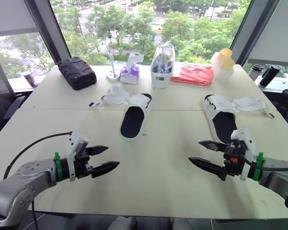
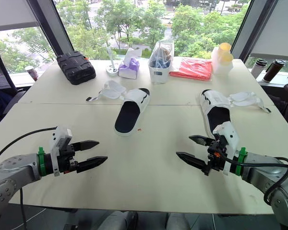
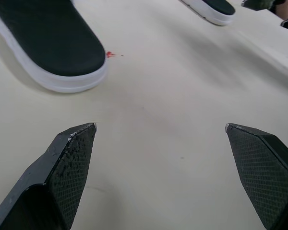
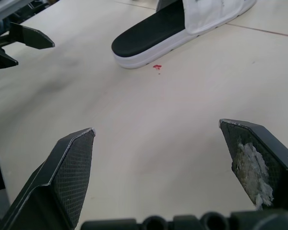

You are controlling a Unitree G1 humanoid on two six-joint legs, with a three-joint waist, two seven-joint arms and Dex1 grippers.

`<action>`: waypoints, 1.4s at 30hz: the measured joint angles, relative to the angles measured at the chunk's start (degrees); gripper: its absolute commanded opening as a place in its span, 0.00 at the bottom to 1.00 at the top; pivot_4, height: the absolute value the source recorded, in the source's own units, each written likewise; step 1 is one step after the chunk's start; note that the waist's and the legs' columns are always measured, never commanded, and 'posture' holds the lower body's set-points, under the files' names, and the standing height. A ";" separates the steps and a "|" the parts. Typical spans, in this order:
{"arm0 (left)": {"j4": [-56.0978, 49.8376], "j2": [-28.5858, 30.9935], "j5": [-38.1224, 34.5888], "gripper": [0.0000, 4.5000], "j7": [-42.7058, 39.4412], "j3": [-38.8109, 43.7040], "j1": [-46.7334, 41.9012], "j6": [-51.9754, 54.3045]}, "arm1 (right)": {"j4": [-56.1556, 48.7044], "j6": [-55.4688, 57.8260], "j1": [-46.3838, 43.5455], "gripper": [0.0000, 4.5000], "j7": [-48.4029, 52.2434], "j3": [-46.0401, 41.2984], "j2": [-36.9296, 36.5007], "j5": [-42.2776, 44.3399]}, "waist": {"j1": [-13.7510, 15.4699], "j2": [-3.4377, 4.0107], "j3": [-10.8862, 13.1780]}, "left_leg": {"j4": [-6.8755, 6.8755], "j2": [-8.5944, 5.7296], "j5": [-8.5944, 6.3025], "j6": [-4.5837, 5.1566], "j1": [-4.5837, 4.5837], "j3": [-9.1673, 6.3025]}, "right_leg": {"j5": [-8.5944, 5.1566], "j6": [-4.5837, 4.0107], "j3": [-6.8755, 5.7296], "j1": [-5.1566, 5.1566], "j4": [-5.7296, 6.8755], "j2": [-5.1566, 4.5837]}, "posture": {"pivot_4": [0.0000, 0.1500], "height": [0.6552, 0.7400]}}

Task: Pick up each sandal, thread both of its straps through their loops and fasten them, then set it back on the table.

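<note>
Both your tools are empty above the cream-white table. Your left gripper is spread wide, and your right gripper too. One white slide sandal with black footbed lies at 1 o'clock from the left gripper, well apart, with its undone straps at its 10 o'clock. The second white sandal lies near, at 12 o'clock from the right gripper.
</note>
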 measured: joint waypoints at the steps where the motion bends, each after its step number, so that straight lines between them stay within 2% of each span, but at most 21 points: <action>1: 0.05 0.07 -0.03 1.00 -0.23 0.00 -0.02 0.02 | 0.00 0.07 0.01 1.00 -0.02 0.00 0.00 0.20 | 0.01 0.00 0.00 | 0.00 0.01 0.00 0.00 0.00 0.00 | 0.00 0.00 0.00 0.00 0.00 0.00 | 1.00 1.00; 14: 1.75 -1.30 -0.19 1.00 -0.68 -1.02 -3.80 -0.01 | -0.13 -2.34 -0.58 1.00 -4.52 1.63 1.23 -3.18 | 0.06 -0.01 0.00 | 0.00 0.02 0.00 0.00 -0.01 0.02 | 0.01 -0.01 0.00 -0.01 -0.03 0.01 | 1.00 1.00; 21: 3.96 -2.42 1.00 1.00 -0.72 -2.89 -6.40 -0.55 | 0.06 -8.14 -1.47 1.00 -8.30 3.23 3.40 -9.78 | -0.01 0.00 0.00 | 0.00 0.02 0.00 -0.01 -0.01 0.03 | 0.02 -0.01 0.01 -0.03 -0.03 0.01 | 1.00 1.00; 24: 6.44 -2.79 2.87 1.00 -1.01 -4.55 -9.06 -1.93 | 2.65 -15.18 -3.77 1.00 -12.57 4.02 3.60 -18.95 | 0.04 0.00 0.00 | 0.02 -0.01 0.02 -0.03 0.00 0.07 | 0.05 -0.04 0.00 -0.02 -0.01 0.00 | 1.00 1.00; 27: 10.11 -2.76 4.69 1.00 -3.30 -7.42 -14.34 -2.42 | 9.44 -25.07 -6.05 1.00 -17.76 6.86 0.01 -33.43 | 0.13 -0.01 0.00 | 0.05 -0.13 0.05 -0.08 -0.01 0.05 | 0.06 -0.04 0.02 -0.02 0.01 -0.01 | 1.00 1.00; 34: 11.66 -0.62 4.77 1.00 -9.64 -11.83 -22.38 -1.73 | 29.25 -41.59 -16.64 1.00 -27.16 19.02 -3.82 -59.25 | -1.76 -0.03 0.02 | -0.01 -0.15 0.27 -0.44 -0.02 0.15 | 0.07 -0.04 0.18 -0.13 0.06 0.00 | 1.00 1.00; 42: 11.29 -2.97 5.74 1.00 -7.69 -12.20 -26.21 -1.99 | 55.23 -52.36 -34.38 1.00 -35.30 30.46 -3.11 -76.06 | -3.14 -0.06 0.04 | -0.01 -0.12 0.30 -0.47 -0.01 0.22 | 0.07 -0.04 0.37 -0.18 0.10 0.02 | 1.00 1.00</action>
